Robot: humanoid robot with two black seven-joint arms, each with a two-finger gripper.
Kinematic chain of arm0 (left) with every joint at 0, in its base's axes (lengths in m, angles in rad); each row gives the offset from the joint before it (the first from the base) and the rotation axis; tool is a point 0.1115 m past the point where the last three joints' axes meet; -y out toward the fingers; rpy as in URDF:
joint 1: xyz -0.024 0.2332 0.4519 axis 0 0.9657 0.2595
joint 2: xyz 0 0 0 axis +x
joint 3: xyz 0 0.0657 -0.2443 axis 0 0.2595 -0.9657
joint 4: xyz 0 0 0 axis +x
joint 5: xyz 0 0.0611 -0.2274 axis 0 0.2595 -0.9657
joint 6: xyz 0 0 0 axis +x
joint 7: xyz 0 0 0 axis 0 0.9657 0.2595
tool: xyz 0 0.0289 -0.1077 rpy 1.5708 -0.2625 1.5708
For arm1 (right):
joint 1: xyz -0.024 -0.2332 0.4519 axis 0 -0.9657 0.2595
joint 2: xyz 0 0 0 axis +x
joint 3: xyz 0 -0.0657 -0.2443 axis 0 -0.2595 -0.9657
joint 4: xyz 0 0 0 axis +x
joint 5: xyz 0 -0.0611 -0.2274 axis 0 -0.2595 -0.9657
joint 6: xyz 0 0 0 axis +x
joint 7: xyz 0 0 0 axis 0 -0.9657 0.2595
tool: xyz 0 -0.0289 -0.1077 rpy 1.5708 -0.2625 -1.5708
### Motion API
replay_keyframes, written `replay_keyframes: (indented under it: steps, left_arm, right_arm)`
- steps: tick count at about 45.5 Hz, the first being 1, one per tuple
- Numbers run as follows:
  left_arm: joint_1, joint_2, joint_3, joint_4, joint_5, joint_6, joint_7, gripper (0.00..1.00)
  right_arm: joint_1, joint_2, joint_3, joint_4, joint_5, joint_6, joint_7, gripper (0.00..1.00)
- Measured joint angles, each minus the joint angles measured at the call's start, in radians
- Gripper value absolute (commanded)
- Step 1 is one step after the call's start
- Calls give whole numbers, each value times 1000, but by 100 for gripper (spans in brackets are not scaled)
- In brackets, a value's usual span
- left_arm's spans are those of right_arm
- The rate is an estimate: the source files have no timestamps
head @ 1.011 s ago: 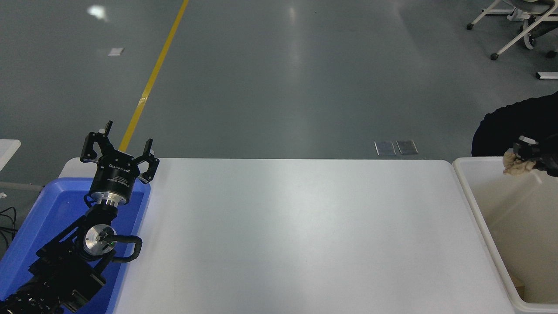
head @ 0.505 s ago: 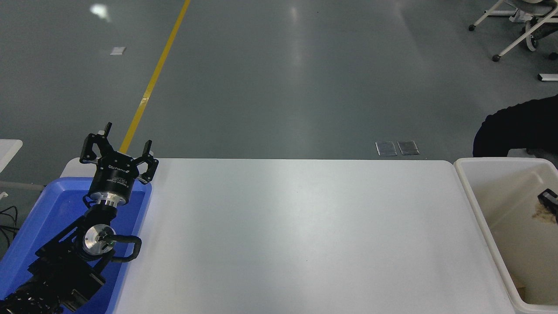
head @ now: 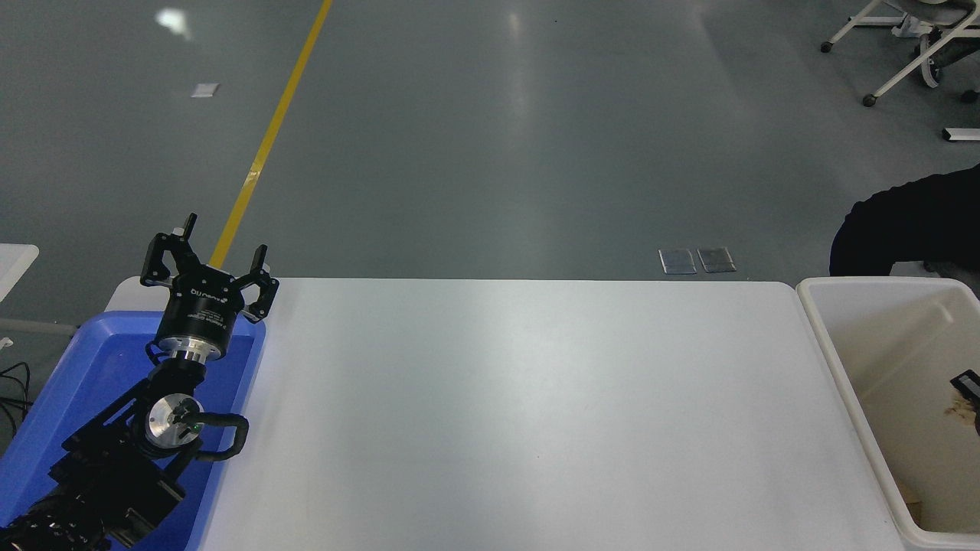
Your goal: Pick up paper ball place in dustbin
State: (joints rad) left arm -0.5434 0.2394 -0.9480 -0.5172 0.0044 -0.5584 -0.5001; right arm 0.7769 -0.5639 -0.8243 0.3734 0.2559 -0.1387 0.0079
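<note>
off-white dustbin (head: 823, 337), blue tray (head: 46, 413), white table (head: 521, 413)

Single head view: high, facing forward-down over white table (head: 528, 413).

light: bright, even, overhead | glare: pale streaks on grey floor (head: 521, 115) | shadows: soft | focus: sharp

Looking like a robotics lab or test hall: polished grey floor (head: 490, 138) running wide and open, a yellow line (head: 264, 145) painted along it, two metal floor plates (head: 696, 259) sitting just past a plain white table (head: 521, 413). A wheeled office chair (head: 911, 38) is parked at the far right. A black robot arm (head: 153, 428) is sitting over a blue tray (head: 46, 405).
</note>
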Motion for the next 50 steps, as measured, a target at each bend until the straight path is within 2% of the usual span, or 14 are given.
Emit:
replay_keyframes:
  steps: [27,50]
  left_arm:
    - [0,0,0,0,0,0,0,98]
    - [-1,0,0,0,0,-1,0,98]
  right_arm:
    - [20,27,84,14,-6,-63,3,100]
    - [321,130,59,66,-19,-11,2,100]
